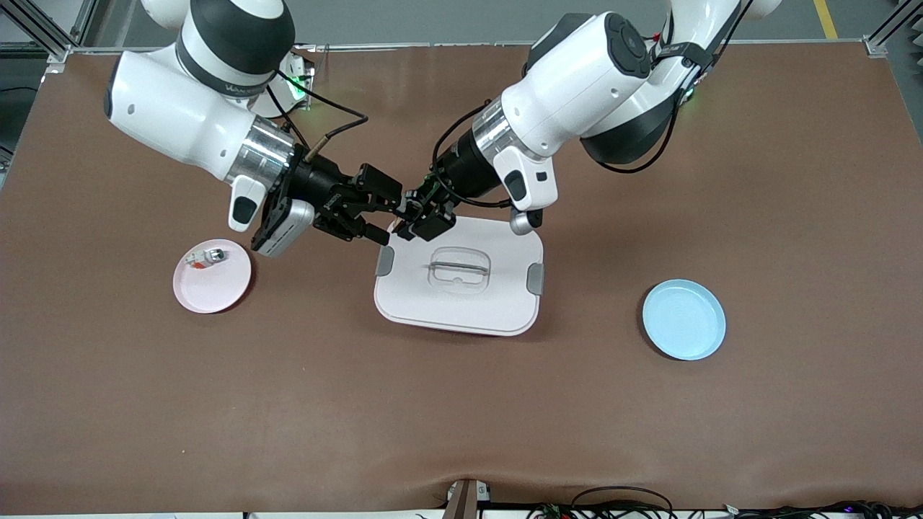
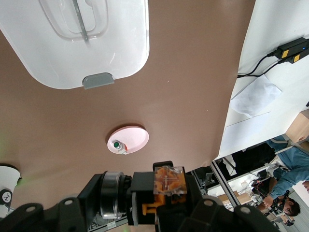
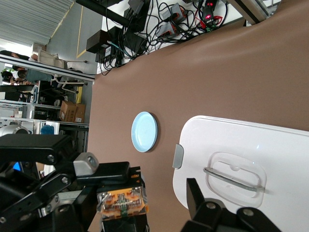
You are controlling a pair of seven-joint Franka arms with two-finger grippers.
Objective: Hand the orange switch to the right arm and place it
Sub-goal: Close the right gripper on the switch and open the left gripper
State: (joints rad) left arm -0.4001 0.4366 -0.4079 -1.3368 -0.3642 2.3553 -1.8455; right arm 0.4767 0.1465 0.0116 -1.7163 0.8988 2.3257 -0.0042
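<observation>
Two arms meet over the corner of a white lid in the middle of the brown tabletop. Starting at the left arm's end, a pink plate carries a small silver-white piece with a red-orange tip. Farther along comes the right hand, stretched out high up from its base toward the lid, its fingers standing apart around the tip of the other hand; whether they press on anything, I cannot tell. The orange switch, a tiny block with a translucent orange square face on a dark body, sits up in the air over the lid's corner, clamped in the left hand, whose fingers stand wide apart around it. That arm slants down from its base with the wrist bent toward the right hand. Nearer the right arm's end lies a light blue plate
</observation>
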